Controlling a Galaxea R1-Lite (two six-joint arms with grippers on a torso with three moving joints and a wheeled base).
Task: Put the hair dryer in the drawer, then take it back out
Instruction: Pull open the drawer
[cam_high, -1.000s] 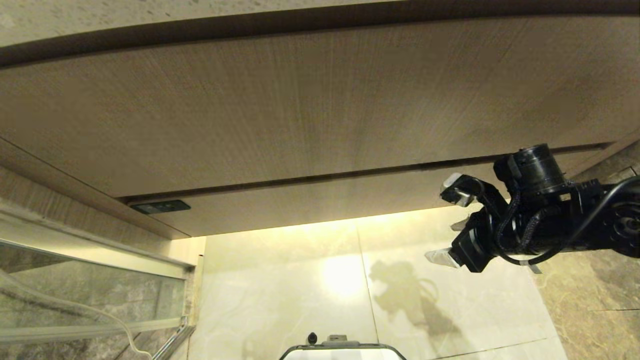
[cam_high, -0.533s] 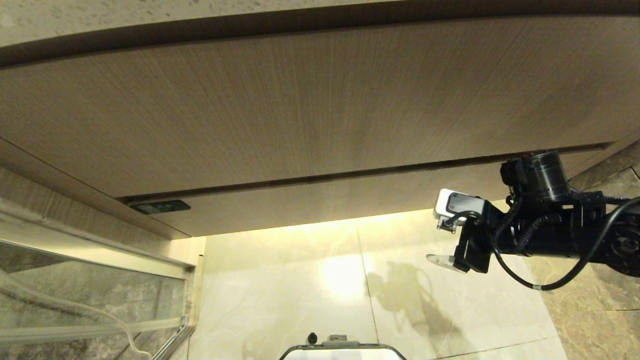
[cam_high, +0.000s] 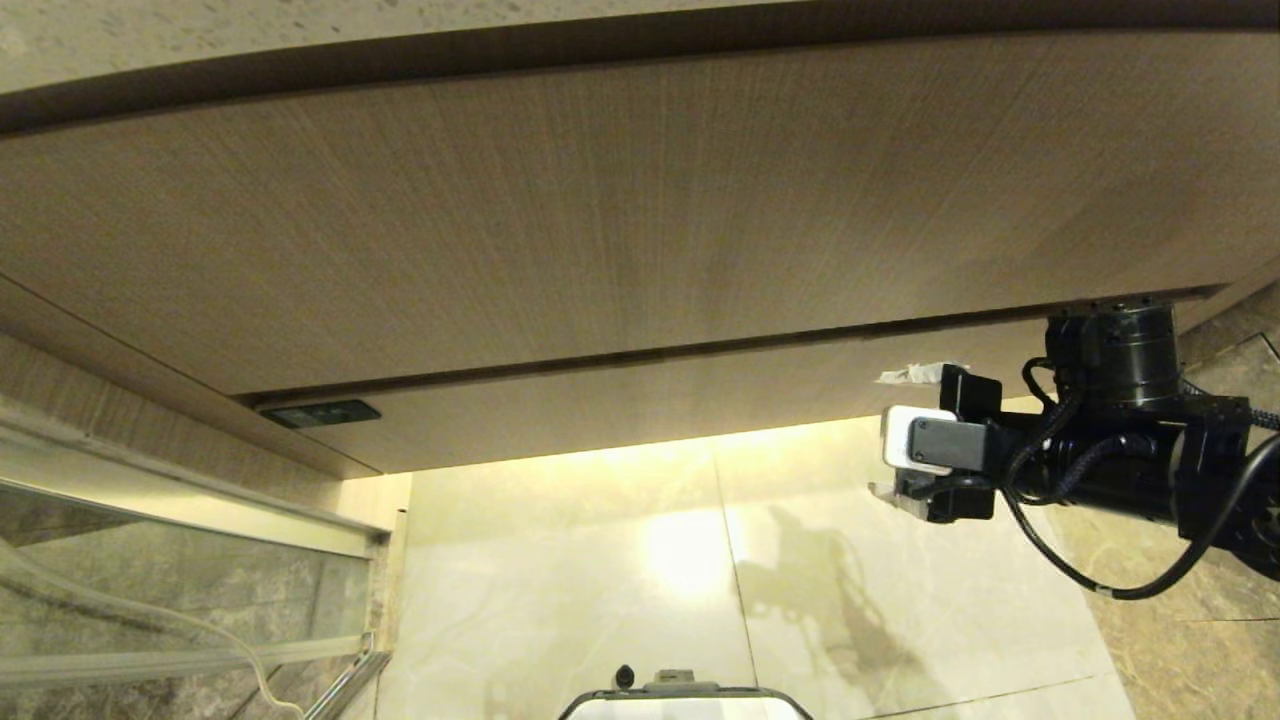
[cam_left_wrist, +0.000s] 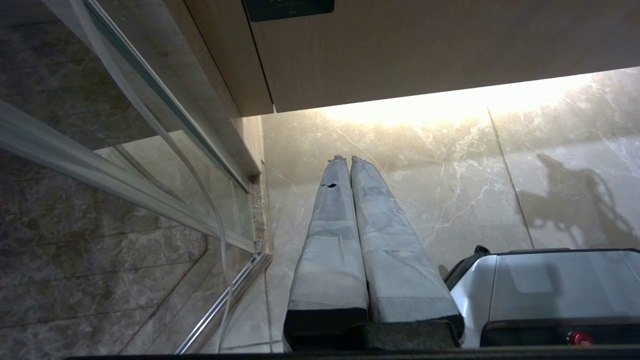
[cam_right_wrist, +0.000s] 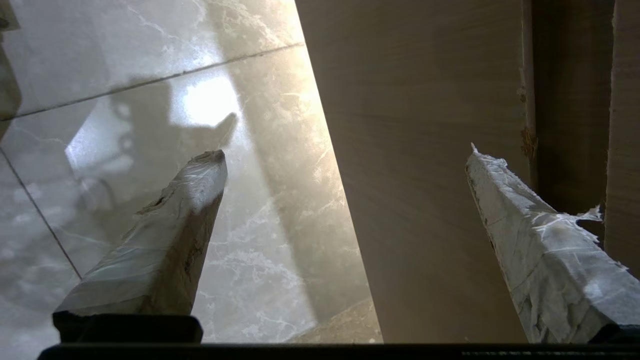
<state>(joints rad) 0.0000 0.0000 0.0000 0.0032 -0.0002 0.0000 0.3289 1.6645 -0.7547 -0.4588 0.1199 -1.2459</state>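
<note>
Drawer: a wide, low, light-brown wood-grain drawer front (cam_high: 620, 405) without a handle is seen closed at the bottom of the cabinet, under a thin dark gap (cam_high: 640, 357) and below the taller plain wood-grain panel (cam_high: 600, 200).
Hair dryer: its place cannot be told from any of the three views.
Desk: a speckled pale stone desk edge (cam_high: 200, 40) is seen above the tall panel.
Right tool: the black right tool with taped pale fingers (cam_high: 895, 433) is held pointing steeply down at the right end of the drawer front, spread wide and empty, with one finger at the height of the front and the other lower, over the floor.
Left tool: the left tool with grey taped fingers (cam_left_wrist: 348, 162) is pressed together with nothing between its fingers and hangs low over the floor beside the robot's white base (cam_left_wrist: 550, 285).
Head view only: the whole width of the drawer front, the tall panel and the right arm are shown together.
Right wrist view only: one finger (cam_right_wrist: 530, 235) is shown just before the dark gap; contact with the wood cannot be told.
Left wrist view only: the closed left fingers are shown.
Surroundings: a glossy pale marble floor (cam_high: 600, 560), a metal-framed glass partition (cam_high: 180, 560) and a small dark rectangular plate (cam_high: 320, 413) at the drawer front's left end are seen.
</note>
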